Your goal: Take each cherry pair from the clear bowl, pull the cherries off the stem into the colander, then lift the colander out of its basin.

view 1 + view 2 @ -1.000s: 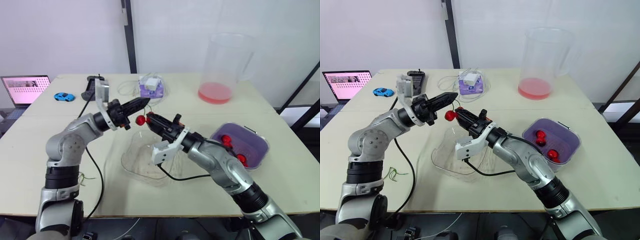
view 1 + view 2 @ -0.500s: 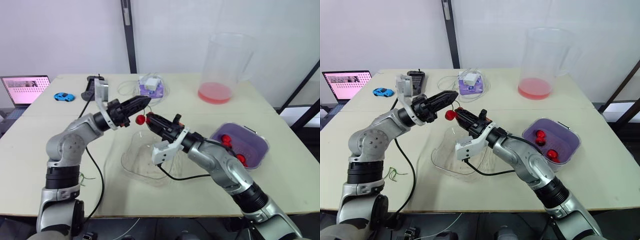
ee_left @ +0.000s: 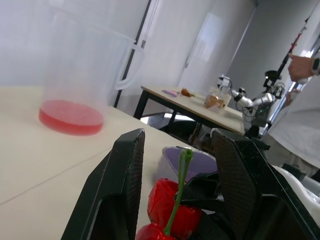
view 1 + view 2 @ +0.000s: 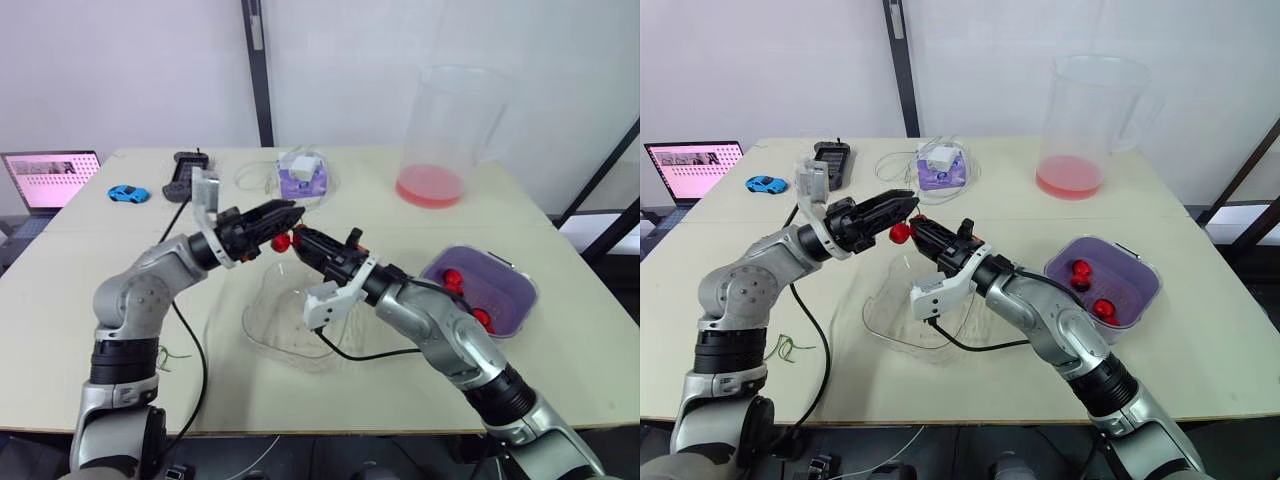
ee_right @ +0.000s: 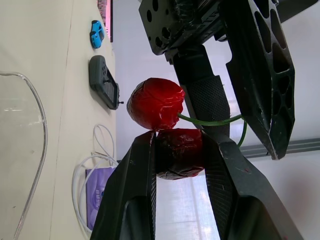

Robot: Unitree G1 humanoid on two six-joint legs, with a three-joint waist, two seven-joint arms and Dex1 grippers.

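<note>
Cherry pair [image 5: 156, 102]: glossy red fruit on a green stem [image 3: 181, 185]. Left gripper [image 4: 290, 212] and right gripper [image 4: 299, 238]: black, with finely cross-hatched pads. Bowl [image 4: 280, 325]: clear. Colander [image 4: 500, 290]: purple, holding red cherries [image 4: 453, 279], in a clear basin [image 4: 533, 293]. Pitcher [image 4: 447, 130], 1 o'clock: clear, with a pink-red base. Toy car [image 4: 128, 193], 10 o'clock: blue. Laptop [image 4: 50, 178]: pink screen. Table [image 4: 400, 215]: beige.

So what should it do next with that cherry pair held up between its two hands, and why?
Probably close the left hand on the stem. Its fingers stand apart with the stem between them, while the right hand is shut on one cherry. Once both grip, pulling apart could free that cherry.
</note>
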